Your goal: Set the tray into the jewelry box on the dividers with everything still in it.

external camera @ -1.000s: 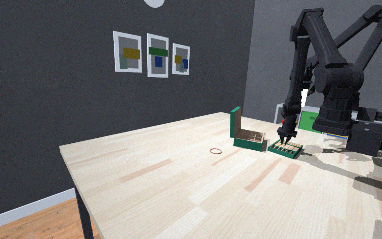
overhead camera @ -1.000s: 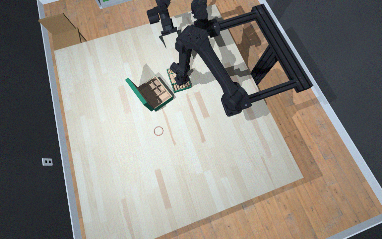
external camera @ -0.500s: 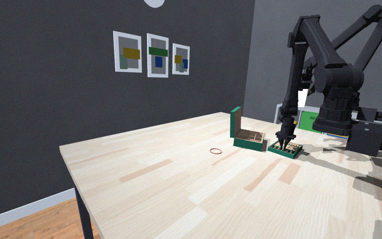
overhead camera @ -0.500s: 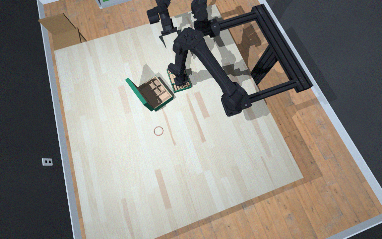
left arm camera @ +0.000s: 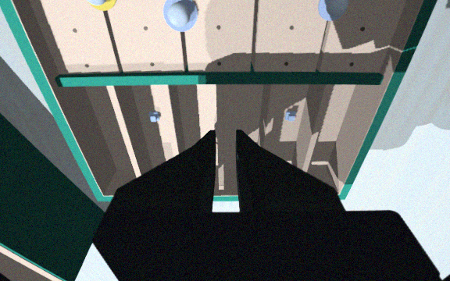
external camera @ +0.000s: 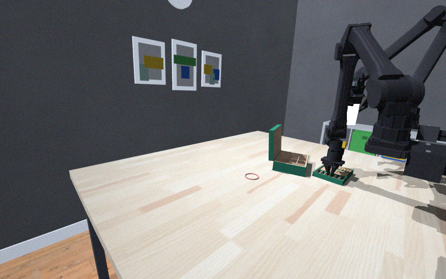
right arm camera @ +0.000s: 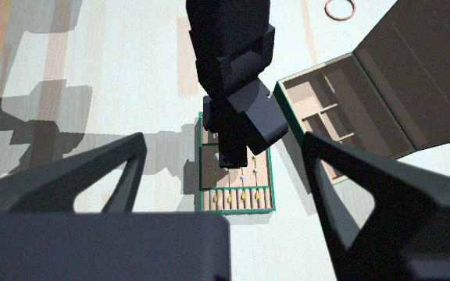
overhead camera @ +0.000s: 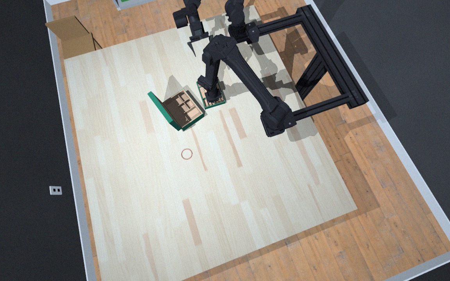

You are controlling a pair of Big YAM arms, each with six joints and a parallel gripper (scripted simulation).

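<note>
The green-rimmed tray (overhead camera: 216, 105) (external camera: 328, 178) (left arm camera: 53, 99) (right arm camera: 237, 211) lies flat on the table, beside the box. Blue and yellow beads sit on its middle panel, small blue pieces in its long slots and yellow pieces on its ribbed section. The green jewelry box (overhead camera: 194, 121) (external camera: 290, 169) (left arm camera: 22, 176) (right arm camera: 291, 113) stands open, its dividers bare. My left gripper (external camera: 329, 174) (left arm camera: 226, 139) is nearly shut, low over the slotted end; I see nothing held, and the tip depth is unclear. My right gripper is open and empty, high above the tray.
The box's lid (overhead camera: 163, 111) (external camera: 271, 143) (right arm camera: 416, 78) stands raised on the side away from the tray. A pink ring (overhead camera: 181, 153) (external camera: 251, 179) (right arm camera: 341, 19) lies on the table near the box. The left arm covers part of the tray in the top view.
</note>
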